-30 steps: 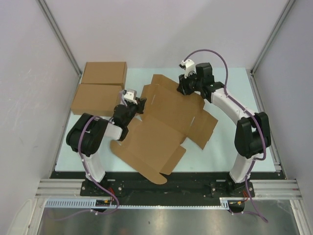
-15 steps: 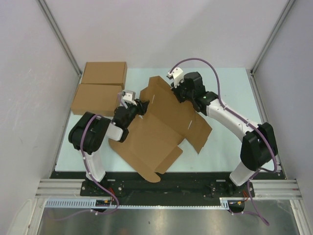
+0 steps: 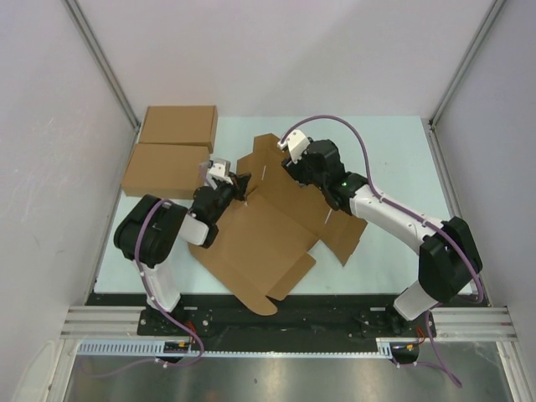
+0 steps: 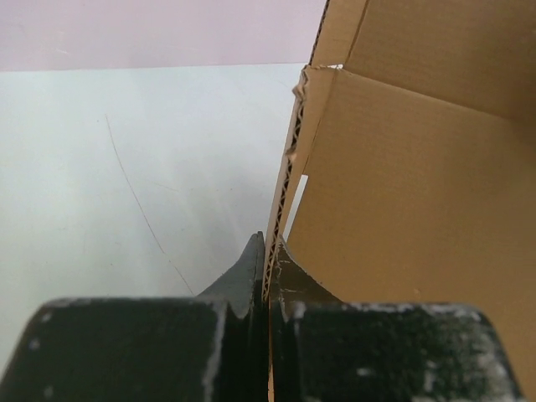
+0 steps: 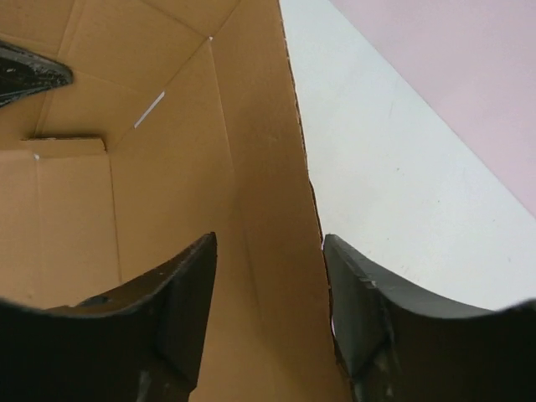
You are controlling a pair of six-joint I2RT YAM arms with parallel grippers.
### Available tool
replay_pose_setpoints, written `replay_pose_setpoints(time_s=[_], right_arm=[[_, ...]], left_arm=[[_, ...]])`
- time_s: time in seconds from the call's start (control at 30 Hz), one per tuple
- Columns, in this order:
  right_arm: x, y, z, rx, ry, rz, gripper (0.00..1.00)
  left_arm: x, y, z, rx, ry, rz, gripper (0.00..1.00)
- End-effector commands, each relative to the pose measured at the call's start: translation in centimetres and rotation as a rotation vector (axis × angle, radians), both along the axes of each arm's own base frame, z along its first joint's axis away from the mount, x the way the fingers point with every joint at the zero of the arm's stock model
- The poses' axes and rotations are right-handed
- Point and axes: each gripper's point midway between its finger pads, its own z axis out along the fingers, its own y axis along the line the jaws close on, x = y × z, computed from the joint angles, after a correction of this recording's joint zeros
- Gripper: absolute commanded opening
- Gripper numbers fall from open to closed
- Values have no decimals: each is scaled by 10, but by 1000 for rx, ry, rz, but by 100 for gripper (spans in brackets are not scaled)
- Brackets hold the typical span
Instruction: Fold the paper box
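Paper box (image 3: 266, 239): far flap now raised, wall forming. Left gripper (image 4: 266, 251): re-clenched on left edge. Right gripper (image 5: 268, 243): just released, straddling far flap.

Bright, even light; soft shadows

Lab robot cell: white walls (image 3: 276, 50), aluminium rails (image 3: 100, 59)

I saw the paper box (image 4: 419, 184) was matt brown corrugated cardboard, fluting bare along its cut edge. My left gripper (image 4: 266, 255) looked like black plastic, scuffed pale, and the table (image 4: 126, 167) was smooth, whitish, faintly scratched.
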Motion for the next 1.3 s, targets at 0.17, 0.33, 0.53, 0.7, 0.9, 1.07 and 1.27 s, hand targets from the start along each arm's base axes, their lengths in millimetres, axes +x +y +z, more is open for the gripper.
replay_pose_setpoints(time_s=[0.17,0.33,0.53,0.7,0.9,1.07,1.27], right_arm=[[18,12,43,59,-33,-24,68],[33,21,50,54,18,16,69],[46,32,45,80,73,53,68],[46,38,33,88,117,88,68],[50,39,20,113,176,115,65],[54,33,16,111,170,82,63],[71,24,42,146,113,63,72]], left_arm=[[-13,0,75,-123,-264,1,1],[-15,-1,74,-105,-274,4,2],[-16,0,75,-76,-290,17,4],[-15,3,79,-72,-303,33,5],[-15,5,79,-70,-305,45,5],[-16,4,79,-65,-310,40,5],[-18,-1,78,-27,-329,23,3]])
